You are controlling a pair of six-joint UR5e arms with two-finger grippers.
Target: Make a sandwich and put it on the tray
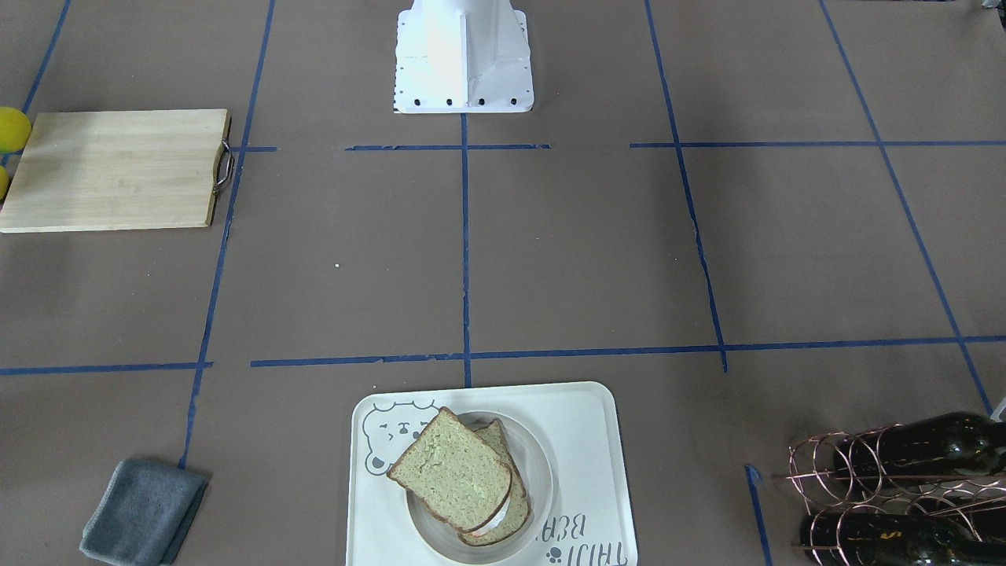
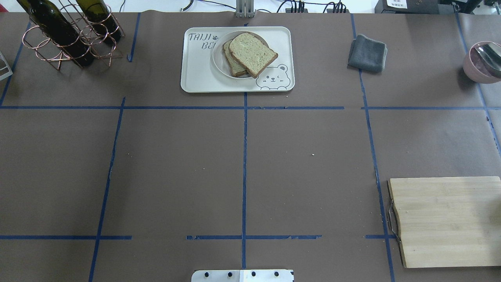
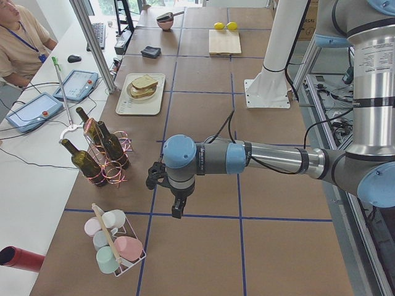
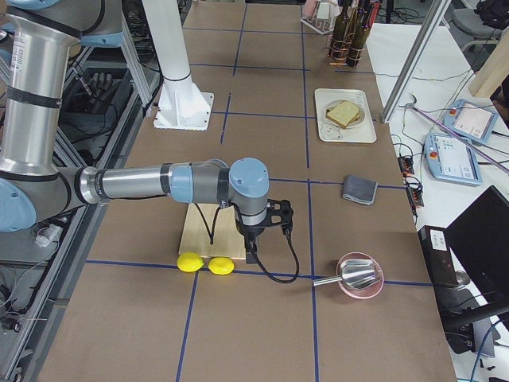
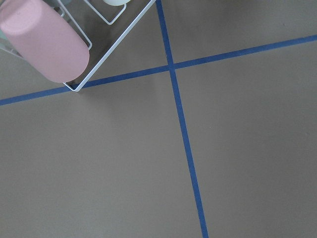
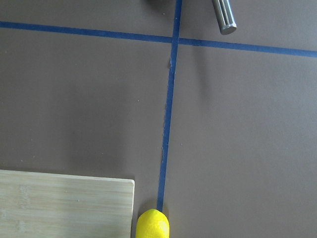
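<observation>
Cream-white rounded-rectangle tray with a grey bear drawing lies at the upper centre of the overhead view, flat on the brown paper-covered counter. A small round white plate sits within its rim. On the plate rests the sandwich, two brown-crusted slices of pale greenish bread. The top slice is skewed off the lower one and overhangs the plate toward the bear drawing. A sliver of white egg shows between the slices in the front-facing view. Judgement: with the stack assembled and the plate inside the tray, the task reads as complete. Both arms hang over the counter's ends, well apart from the tray, which I take as parking clear of the finished work. The left fingers point down near a copper wire rack of dark bottles. The right fingers hang over the light wooden cutting board, near two yellow lemons. Only the side views show either pair, so I cannot tell whether they are spread or closed; nothing is seen held. A folded grey cloth lies apart at upper right.
</observation>
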